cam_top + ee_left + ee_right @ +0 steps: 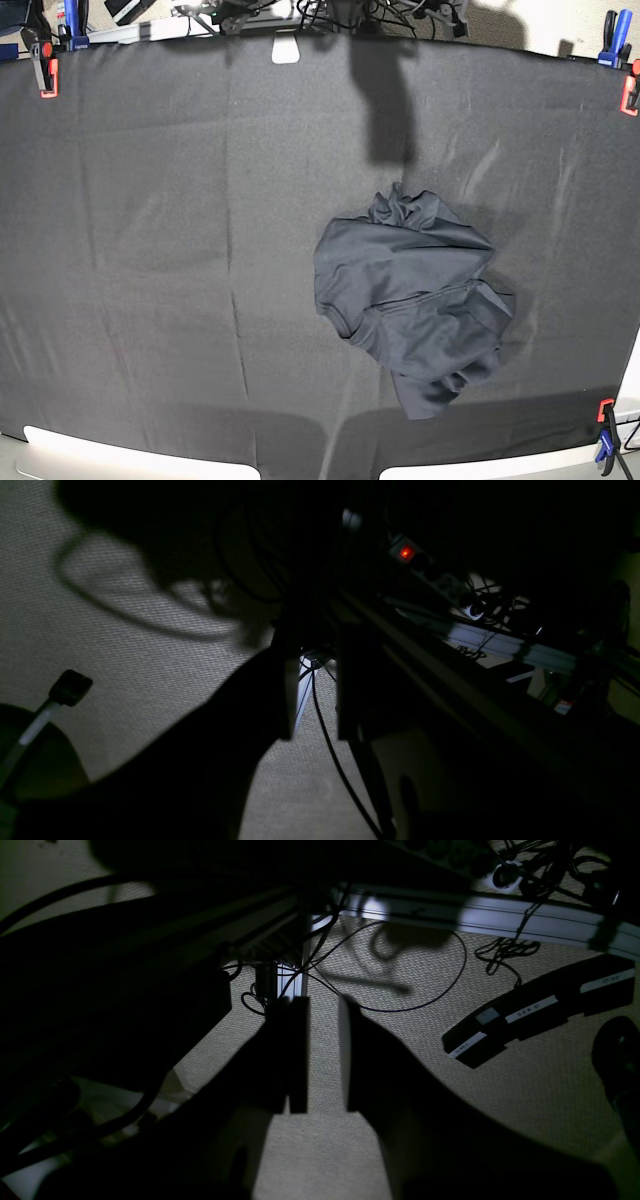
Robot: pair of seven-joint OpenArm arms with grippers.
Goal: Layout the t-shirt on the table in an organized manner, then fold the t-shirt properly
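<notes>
Below table level, both hands [322, 1055] [312, 700] slightly parted, empty.

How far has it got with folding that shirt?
Nothing looks done: the t-shirt lies crumpled on the table, right of centre. Nothing is in hand; both wrist views show only floor and cables between parted fingers, and neither arm appears over the table. Spreading it flat and folding remain.

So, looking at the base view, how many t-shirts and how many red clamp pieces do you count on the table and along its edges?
t-shirt: 1
red clamp pieces: 3 (top left, top right, bottom right)
Total: 4
</notes>
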